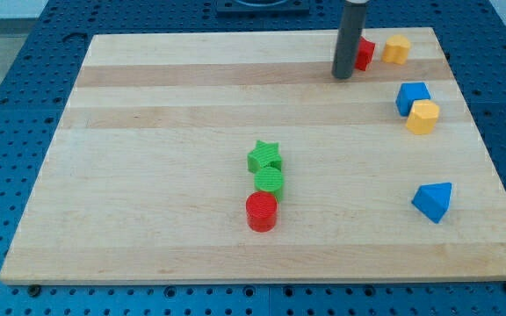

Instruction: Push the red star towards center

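Wooden board | my tip touching red star

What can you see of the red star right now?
Only part of the red star shows: a small, matte red block near the board's top edge, right of centre. My tip stands at its left side, the rod hiding its left part, apparently touching. A yellow block sits just to its right, with a narrow gap. It lies flat on the wood.
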Controlling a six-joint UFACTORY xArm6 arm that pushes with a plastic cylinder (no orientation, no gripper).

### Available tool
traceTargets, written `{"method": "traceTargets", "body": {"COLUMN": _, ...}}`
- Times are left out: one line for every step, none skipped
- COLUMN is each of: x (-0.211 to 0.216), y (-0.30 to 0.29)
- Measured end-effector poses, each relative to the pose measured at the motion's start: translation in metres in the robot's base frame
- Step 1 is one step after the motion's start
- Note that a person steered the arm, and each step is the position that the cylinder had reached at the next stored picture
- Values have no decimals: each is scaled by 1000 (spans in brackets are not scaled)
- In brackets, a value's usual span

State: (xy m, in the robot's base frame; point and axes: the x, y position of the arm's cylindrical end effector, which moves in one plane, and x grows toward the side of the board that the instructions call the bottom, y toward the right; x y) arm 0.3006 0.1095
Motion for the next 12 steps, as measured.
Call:
{"method": "traceTargets", "body": {"x": -33, "y": -27}}
{"method": "traceTargets", "body": {"x": -81, "y": 5}}
{"method": "traceTargets", "body": {"x": -100, "y": 76}}
{"method": "traceTargets", "body": {"x": -95, "y": 102}}
{"method": "traceTargets", "body": {"x": -79, "y": 82}}
{"method": "traceTargets", "body": {"x": -56, "y": 47}}
{"method": "traceTargets", "body": {"x": -22, "y": 6}}
{"method": "traceTargets", "body": {"x": -3, "y": -24}}
{"method": "traceTargets", "body": {"x": 20, "y": -45}}
{"method": "traceTargets", "body": {"x": 51, "y": -73}}
{"method": "traceTargets", "body": {"x": 62, "y": -81}}
{"method": "traceTargets", "body": {"x": 32, "y": -47}}
